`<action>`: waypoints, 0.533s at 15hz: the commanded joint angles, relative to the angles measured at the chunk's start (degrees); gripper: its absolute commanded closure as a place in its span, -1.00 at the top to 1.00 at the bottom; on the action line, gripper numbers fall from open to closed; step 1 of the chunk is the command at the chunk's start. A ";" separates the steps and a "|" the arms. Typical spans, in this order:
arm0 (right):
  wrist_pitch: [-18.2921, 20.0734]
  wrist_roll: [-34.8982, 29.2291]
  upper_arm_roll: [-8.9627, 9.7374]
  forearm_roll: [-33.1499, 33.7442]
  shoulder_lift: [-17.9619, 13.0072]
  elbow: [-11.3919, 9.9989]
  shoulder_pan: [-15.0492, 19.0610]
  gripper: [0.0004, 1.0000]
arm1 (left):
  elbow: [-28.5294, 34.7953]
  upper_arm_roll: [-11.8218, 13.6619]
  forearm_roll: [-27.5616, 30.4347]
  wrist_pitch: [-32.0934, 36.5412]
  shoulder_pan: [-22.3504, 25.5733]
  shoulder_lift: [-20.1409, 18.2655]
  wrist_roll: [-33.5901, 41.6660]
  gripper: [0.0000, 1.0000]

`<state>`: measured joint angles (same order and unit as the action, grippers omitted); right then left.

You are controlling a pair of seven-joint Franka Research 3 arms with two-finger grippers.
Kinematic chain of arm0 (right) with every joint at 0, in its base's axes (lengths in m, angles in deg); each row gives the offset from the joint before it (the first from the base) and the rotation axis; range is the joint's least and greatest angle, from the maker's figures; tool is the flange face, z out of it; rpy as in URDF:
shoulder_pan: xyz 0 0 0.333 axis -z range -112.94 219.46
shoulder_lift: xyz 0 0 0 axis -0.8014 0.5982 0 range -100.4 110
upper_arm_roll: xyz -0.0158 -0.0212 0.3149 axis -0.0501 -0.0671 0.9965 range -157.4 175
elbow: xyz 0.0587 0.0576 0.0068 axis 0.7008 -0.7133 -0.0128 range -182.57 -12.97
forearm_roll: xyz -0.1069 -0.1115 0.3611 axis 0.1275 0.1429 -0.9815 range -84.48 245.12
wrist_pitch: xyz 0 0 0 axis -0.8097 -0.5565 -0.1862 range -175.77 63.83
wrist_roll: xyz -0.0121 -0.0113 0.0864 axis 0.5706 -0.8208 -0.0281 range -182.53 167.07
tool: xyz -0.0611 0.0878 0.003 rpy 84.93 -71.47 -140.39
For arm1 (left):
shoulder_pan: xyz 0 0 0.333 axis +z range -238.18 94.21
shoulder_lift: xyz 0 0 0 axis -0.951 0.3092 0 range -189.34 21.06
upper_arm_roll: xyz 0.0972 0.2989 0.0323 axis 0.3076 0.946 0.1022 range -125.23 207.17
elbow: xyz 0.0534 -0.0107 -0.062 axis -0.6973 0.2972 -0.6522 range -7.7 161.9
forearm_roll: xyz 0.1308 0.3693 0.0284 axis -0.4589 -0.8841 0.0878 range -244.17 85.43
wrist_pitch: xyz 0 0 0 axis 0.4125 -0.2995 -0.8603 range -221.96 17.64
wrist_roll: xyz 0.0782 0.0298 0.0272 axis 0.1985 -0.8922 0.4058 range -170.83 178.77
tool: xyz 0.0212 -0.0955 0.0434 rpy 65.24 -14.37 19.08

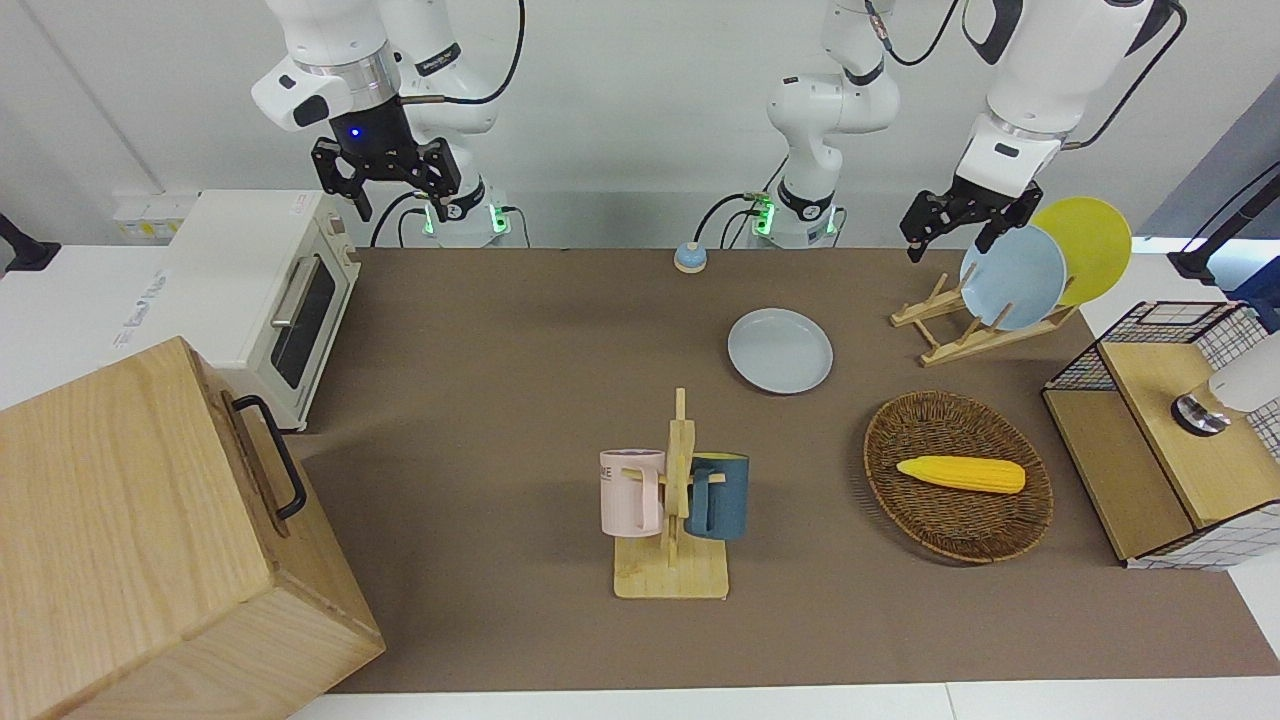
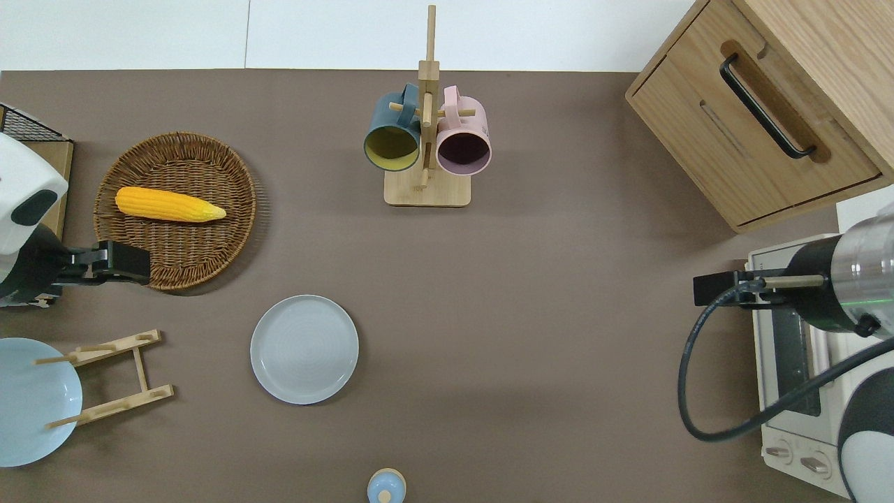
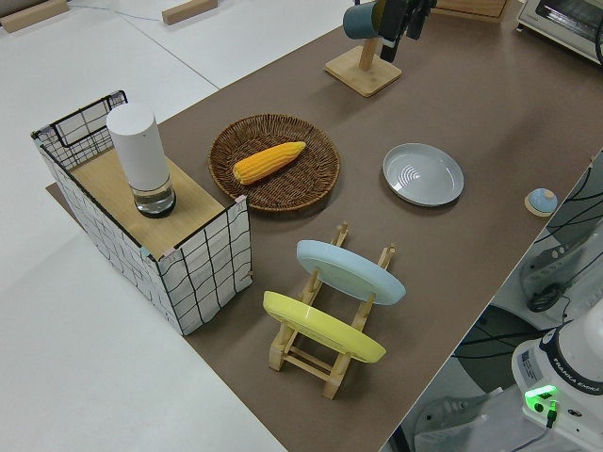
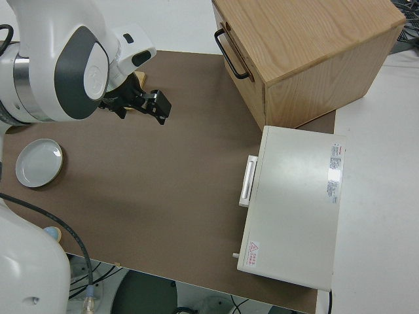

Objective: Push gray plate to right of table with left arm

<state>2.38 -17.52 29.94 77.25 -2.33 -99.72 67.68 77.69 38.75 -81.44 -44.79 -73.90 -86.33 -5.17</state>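
Note:
The gray plate (image 1: 780,350) lies flat on the brown table (image 1: 480,400), toward the left arm's end, and also shows in the overhead view (image 2: 304,348) and the left side view (image 3: 423,174). My left gripper (image 1: 948,243) is open and empty, up in the air. In the overhead view the left gripper (image 2: 122,263) is over the rim of the wicker basket (image 2: 174,209), well apart from the plate. The right arm is parked, its gripper (image 1: 398,195) open and empty.
The basket holds a corn cob (image 2: 169,204). A wooden plate rack (image 1: 960,325) holds a light blue plate (image 1: 1010,278) and a yellow plate (image 1: 1095,245). A mug rack (image 1: 675,500), toaster oven (image 1: 265,295), wooden cabinet (image 1: 150,540), wire crate (image 1: 1170,440) and small blue knob (image 1: 690,257) stand around.

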 commanded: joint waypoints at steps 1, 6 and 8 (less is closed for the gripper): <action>-0.01 -0.59 0.83 -1.23 -1.57 -1.56 1.40 0.99 | -0.41 -0.49 0.75 0.52 -0.98 0.08 0.88 0.98; -0.01 -0.59 0.83 -1.23 -1.57 -1.56 1.40 0.99 | -0.41 -0.41 1.81 0.61 -0.98 0.08 0.97 0.98; -0.01 -0.59 0.83 -1.23 -1.57 -1.56 1.40 0.99 | -0.41 -0.50 1.81 0.52 -0.98 0.08 0.97 0.98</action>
<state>2.38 -17.51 29.94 77.25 -2.33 -99.72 67.68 77.69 37.78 -80.43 -44.79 -74.49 -86.33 -4.93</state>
